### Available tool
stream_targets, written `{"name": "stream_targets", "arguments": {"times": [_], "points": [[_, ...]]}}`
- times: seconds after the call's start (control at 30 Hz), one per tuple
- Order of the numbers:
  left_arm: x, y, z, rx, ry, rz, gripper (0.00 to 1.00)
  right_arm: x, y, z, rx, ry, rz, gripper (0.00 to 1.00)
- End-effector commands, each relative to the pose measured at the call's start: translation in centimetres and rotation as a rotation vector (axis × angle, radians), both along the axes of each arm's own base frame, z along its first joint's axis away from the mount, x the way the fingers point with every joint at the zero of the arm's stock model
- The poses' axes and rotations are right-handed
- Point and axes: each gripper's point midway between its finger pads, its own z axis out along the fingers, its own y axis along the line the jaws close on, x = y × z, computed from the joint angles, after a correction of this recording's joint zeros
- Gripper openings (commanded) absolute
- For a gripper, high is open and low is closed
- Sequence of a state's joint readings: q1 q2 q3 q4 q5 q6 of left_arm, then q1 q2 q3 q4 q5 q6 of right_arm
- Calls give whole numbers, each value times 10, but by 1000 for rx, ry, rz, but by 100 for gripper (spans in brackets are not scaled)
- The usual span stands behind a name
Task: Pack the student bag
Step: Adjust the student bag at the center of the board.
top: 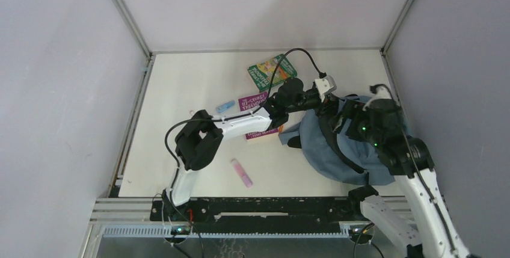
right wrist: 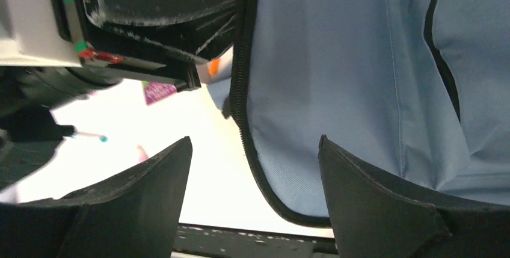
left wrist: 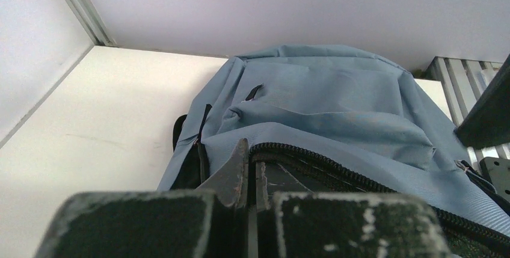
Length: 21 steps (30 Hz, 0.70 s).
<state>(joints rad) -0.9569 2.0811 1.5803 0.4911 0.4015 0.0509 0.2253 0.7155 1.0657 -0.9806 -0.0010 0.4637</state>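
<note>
Student bag of soft blue fabric, black toothed zip rim pinched tight by left gripper; right gripper wide.

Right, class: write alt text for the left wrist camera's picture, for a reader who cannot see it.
The left gripper, seen from close behind, is shut on the black zip edge of the dusty-blue student bag, which fills the middle of the view. A white table lies to the left, with a pale wall behind.
</note>
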Motion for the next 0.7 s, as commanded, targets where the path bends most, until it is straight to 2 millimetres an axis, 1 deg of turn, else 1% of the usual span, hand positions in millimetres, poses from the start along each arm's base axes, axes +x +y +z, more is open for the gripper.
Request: {"name": "stream_targets", "arguments": {"times": [0.0, 0.03, 0.07, 0.2, 0.23, 0.3, 0.37, 0.4, 0.43, 0.47, 0.53, 0.57, 0.63, 0.67], "points": [[-5, 10, 72, -138, -85, -11, 0, 15, -11, 4, -237, -39, -50, 86], [-6, 10, 73, -140, -87, -12, 0, 16, -8, -1, -272, -21, -36, 87], [-7, 10, 74, -142, -88, -15, 0, 19, -8, -5, -318, -4, -43, 87], [-9, 13, 76, -154, -93, -23, 0, 33, -15, -20, -436, 51, -96, 86], [-10, 14, 74, -154, -92, -26, 0, 37, -16, -23, -459, 55, -107, 84], [-13, 16, 75, -163, -101, -35, 0, 44, -18, -20, -477, 38, -123, 83], [-16, 17, 73, -163, -106, -46, 0, 51, -19, -20, -489, 24, -136, 79], [-17, 17, 74, -164, -107, -53, 0, 54, -20, -19, -485, 19, -144, 74], [-19, 18, 75, -165, -109, -57, 0, 57, -22, -19, -485, 15, -153, 66], [-20, 19, 74, -164, -111, -61, 0, 59, -24, -19, -479, 12, -159, 52], [-21, 21, 74, -166, -111, -59, 0, 61, -29, -20, -457, 18, -173, 7], [-19, 23, 75, -169, -111, -51, 7, 60, -33, -19, -438, 19, -183, 0], [-16, 29, 77, -175, -96, -34, 43, 59, -35, -16, -385, 5, -172, 0], [-15, 32, 76, -178, -89, -24, 57, 58, -35, -14, -353, -6, -164, 0]]}}
